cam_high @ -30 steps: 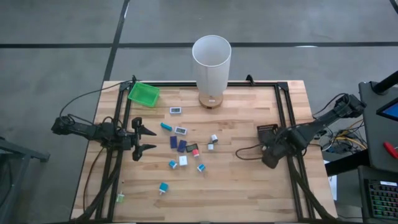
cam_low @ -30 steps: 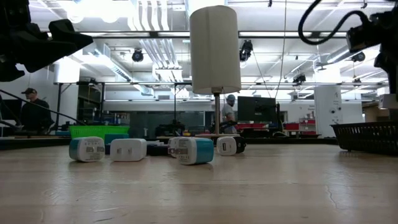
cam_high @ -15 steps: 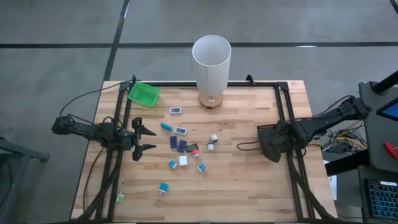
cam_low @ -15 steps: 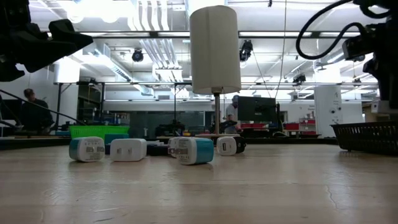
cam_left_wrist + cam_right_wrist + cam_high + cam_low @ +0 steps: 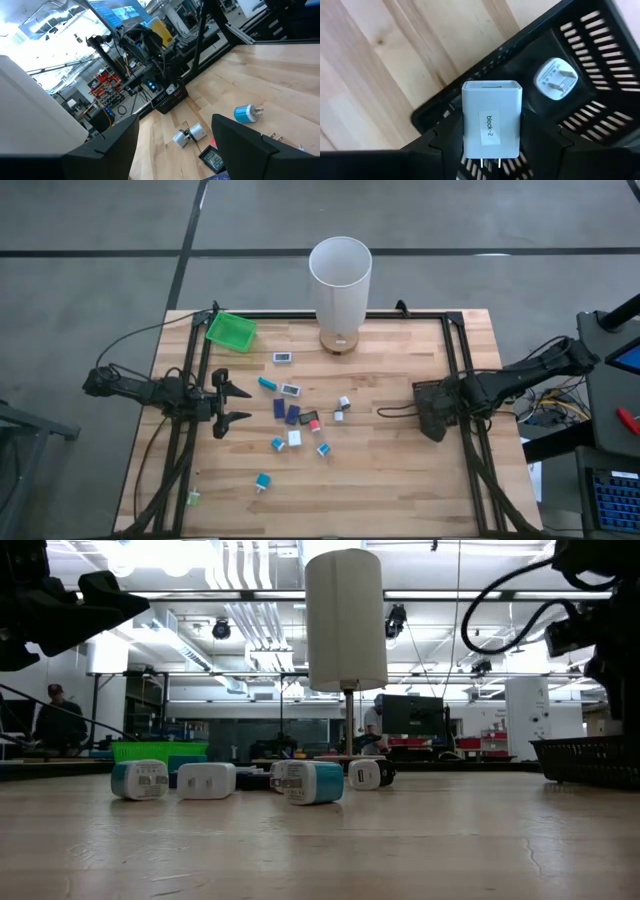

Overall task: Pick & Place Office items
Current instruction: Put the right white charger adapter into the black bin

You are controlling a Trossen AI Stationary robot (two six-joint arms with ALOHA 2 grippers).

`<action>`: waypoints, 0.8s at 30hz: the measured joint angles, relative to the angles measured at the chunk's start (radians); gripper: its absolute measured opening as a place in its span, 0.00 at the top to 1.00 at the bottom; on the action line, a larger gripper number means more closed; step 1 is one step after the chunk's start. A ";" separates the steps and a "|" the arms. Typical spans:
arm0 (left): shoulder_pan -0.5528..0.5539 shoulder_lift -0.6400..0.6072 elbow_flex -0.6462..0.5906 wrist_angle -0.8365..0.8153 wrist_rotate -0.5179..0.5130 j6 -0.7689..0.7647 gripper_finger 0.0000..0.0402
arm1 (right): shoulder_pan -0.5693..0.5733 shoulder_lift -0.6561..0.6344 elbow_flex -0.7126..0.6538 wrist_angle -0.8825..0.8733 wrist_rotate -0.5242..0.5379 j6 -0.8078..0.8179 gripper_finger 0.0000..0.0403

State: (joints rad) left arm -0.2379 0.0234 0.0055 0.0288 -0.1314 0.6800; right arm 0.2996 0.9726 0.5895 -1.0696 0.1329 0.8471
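White charger block (image 5: 492,120) | pinched in right gripper (image 5: 492,150) | hangs over black basket (image 5: 600,85) rim at table's 3 o'clock | long axis along fingers | left gripper (image 5: 232,403) spread, idle at 9 o'clock

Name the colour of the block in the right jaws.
White charger block, labelled "block-2"; right wrist view shows it best.

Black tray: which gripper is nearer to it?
Right. The right gripper hangs over the black tray, jaws shut on a white block; the left gripper waits across the table.
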 joint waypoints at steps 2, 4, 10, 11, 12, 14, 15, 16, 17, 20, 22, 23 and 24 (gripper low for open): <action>0.000 0.000 0.000 0.000 0.000 0.000 0.36 | 0.000 0.000 -0.015 0.022 -0.004 0.013 0.58; 0.000 0.000 0.000 0.000 0.000 0.000 0.36 | 0.000 0.000 -0.032 0.043 -0.012 0.014 0.58; 0.000 0.000 0.000 0.000 0.000 0.000 0.36 | 0.000 -0.001 -0.046 0.062 -0.026 0.017 0.58; 0.000 0.000 0.000 0.000 0.000 0.000 0.36 | 0.000 -0.001 -0.046 0.062 -0.026 0.017 0.58; 0.000 0.000 0.000 0.000 0.000 0.000 0.36 | 0.000 -0.001 -0.044 0.061 -0.026 0.017 0.58; 0.000 0.000 0.000 0.000 0.000 0.000 0.36 | 0.000 -0.001 -0.042 0.061 -0.025 0.017 0.57; 0.000 0.000 0.000 0.000 0.000 0.000 0.36 | 0.000 -0.001 -0.042 0.062 -0.022 0.016 0.56; 0.000 0.000 0.000 0.000 0.000 0.000 0.36 | 0.000 -0.001 -0.042 0.062 -0.013 0.015 0.55; 0.000 0.000 0.000 0.000 0.000 0.000 0.36 | 0.000 -0.001 -0.042 0.062 -0.005 0.015 0.53; 0.000 0.000 0.000 0.000 0.000 0.000 0.36 | 0.000 -0.001 -0.042 0.063 0.000 0.015 0.48; 0.000 0.000 0.000 0.000 0.000 0.000 0.36 | 0.000 -0.001 -0.042 0.063 0.000 0.014 0.45; 0.000 0.000 0.000 0.000 0.000 0.000 0.36 | 0.000 -0.001 -0.042 0.063 0.000 0.014 0.44; 0.000 0.000 0.000 0.000 0.000 0.000 0.36 | 0.000 -0.001 -0.042 0.063 0.001 0.014 0.42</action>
State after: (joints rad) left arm -0.2381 0.0233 0.0055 0.0292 -0.1310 0.6798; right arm 0.3000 0.9718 0.5476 -1.0069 0.1337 0.8612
